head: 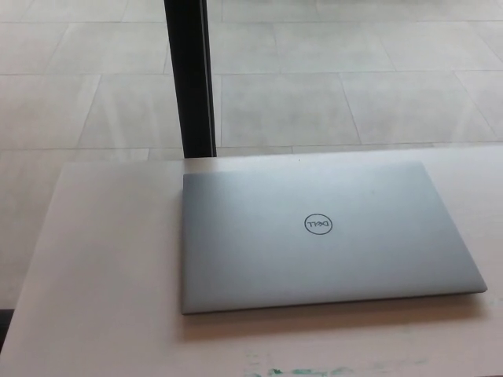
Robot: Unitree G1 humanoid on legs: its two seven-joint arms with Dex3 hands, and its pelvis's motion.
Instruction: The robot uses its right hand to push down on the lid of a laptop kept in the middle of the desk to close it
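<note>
Silver laptop at table centre, lid fully down and flat. Closing apparently complete; nothing left to press. Neither robot hand in view, state impossible to tell.

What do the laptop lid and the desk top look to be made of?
Laptop lid: likely aluminium, matte silver, with an even soft sheen and a dark printed round logo. Desk: smooth pale matte top, perhaps laminate; no grain shows, so this is uncertain.

Silver laptop, pale desk
</note>
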